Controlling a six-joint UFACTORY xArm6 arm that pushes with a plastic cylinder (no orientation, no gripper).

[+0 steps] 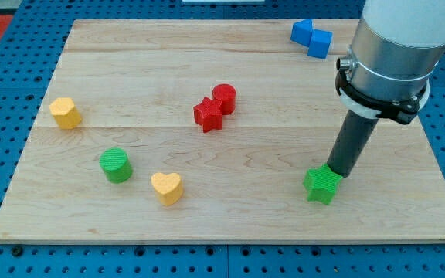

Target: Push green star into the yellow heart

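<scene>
camera view looks down on a pale wooden desk point(230, 224) set over a blue pegboard point(6, 259). my tip point(338, 174) is at the lower end of a dark rod that drops from a grey and white arm at the view's top right; it sits against the upper right edge of the green star point(322, 185), apparently touching it. no gripper is fitted, so nothing is grasped; the rod simply rests beside the star. the green star lies near the view's bottom right of the desk. the yellow heart point(167, 187) lies well apart from it, toward the view's left, at about the same height in the view. a green cylinder point(116, 164) stands near the heart, up and to its left. a second yellow block point(66, 113), its shape hard to make out, sits by the left edge. a red star point(208, 114) and a red cylinder point(224, 98) touch each other near the middle. two blue blocks point(311, 37) lie together at the top edge.
</scene>
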